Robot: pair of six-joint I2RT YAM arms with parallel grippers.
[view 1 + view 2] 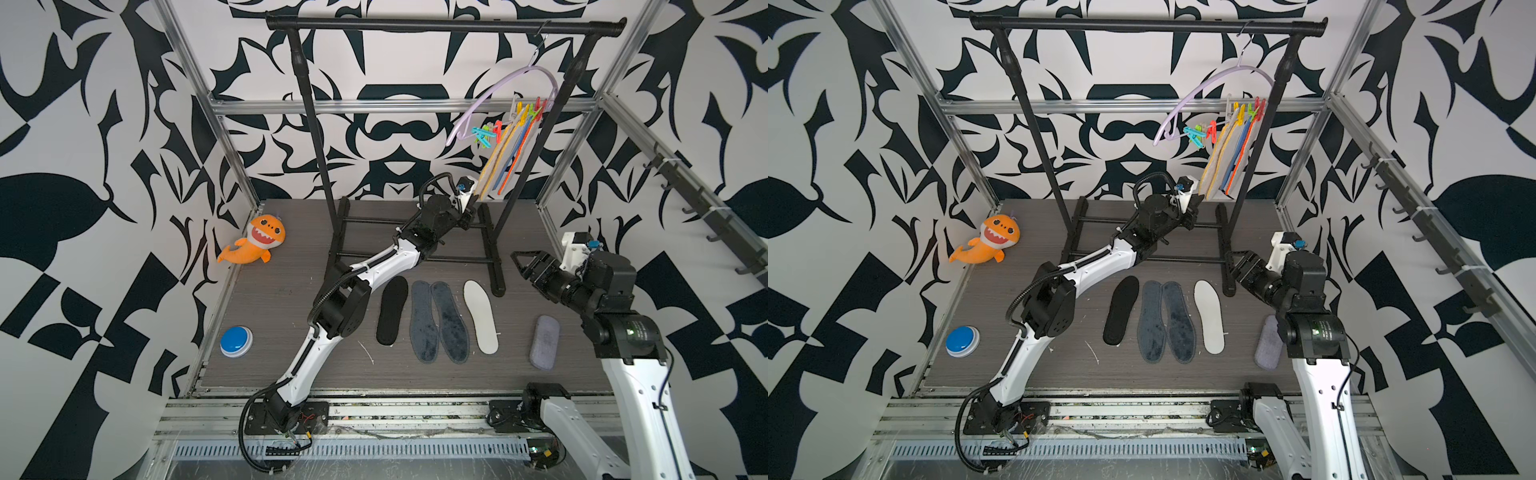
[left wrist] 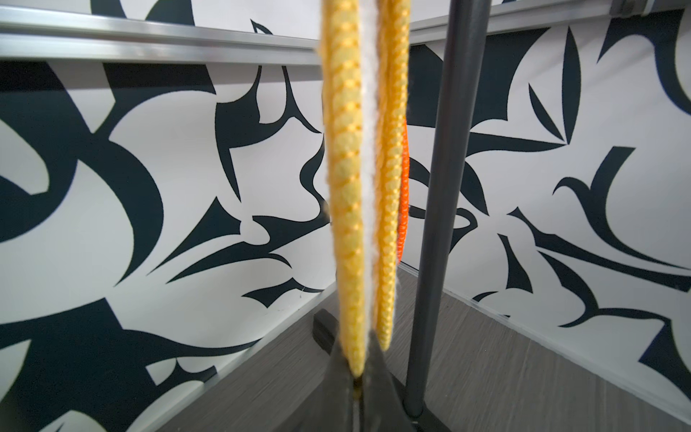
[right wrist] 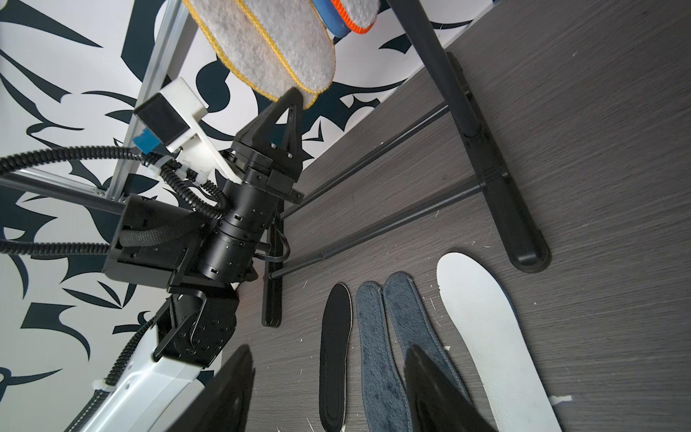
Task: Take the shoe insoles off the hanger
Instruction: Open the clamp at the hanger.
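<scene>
Shoe insoles (image 1: 481, 318): four on floor (image 1: 270, 311), four pegged on hanger (image 1: 536, 68)

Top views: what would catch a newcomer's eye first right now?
The left gripper is shut on the bottom tip of a fuzzy yellow-rimmed insole hanging from the pale lilac arched plastic hanger on the tall black rail. Below, on the grey wood-grain table, lie a black insole, two fuzzy dark grey-blue insoles and a white insole in a row. An orange plush shark sits at the far left edge.
</scene>
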